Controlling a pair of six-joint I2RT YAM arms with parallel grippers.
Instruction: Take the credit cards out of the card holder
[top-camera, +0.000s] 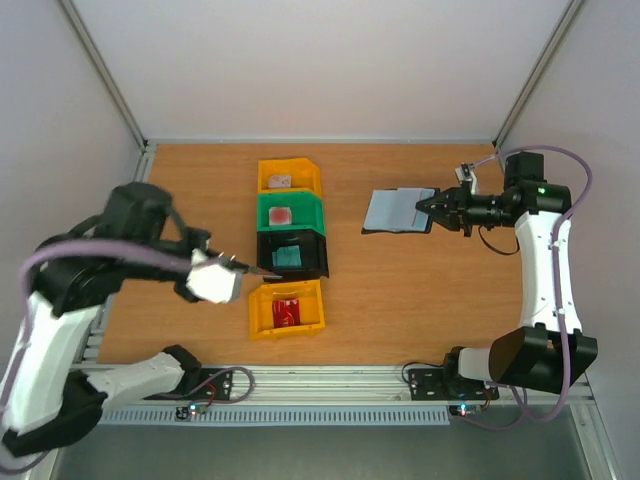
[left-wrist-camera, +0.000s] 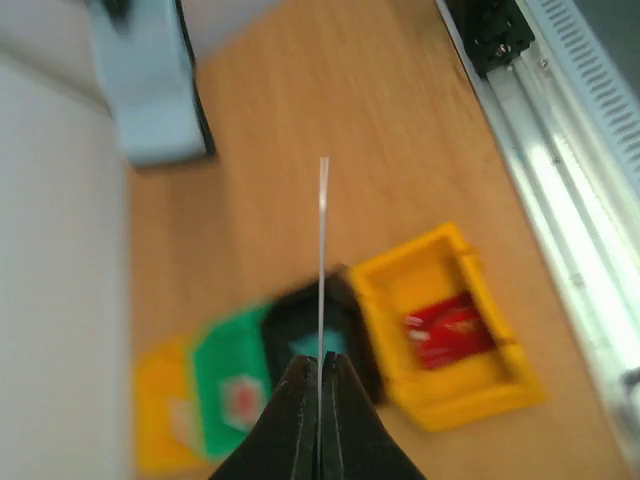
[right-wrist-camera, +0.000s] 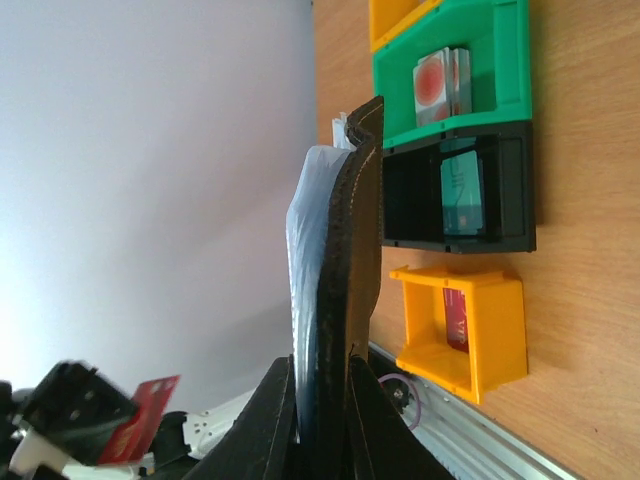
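Two grips share the work: the right gripper (top-camera: 428, 211), clamped on the holder (top-camera: 398, 210) at centre right, seems to steady it, while the left gripper (top-camera: 232, 264), pinching a card (left-wrist-camera: 323, 250) edge-on, hovers beside the central bins (top-camera: 256, 312), probably to drop it in.

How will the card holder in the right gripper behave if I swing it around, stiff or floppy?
Probably semi-stiff: the card holder, pinched at one edge by the right gripper, stands out without drooping, though its black cover bows slightly. Its grey-blue inner leaf splays away from the cover, so it may flap open. Likely light, since it looks thin edge-on.
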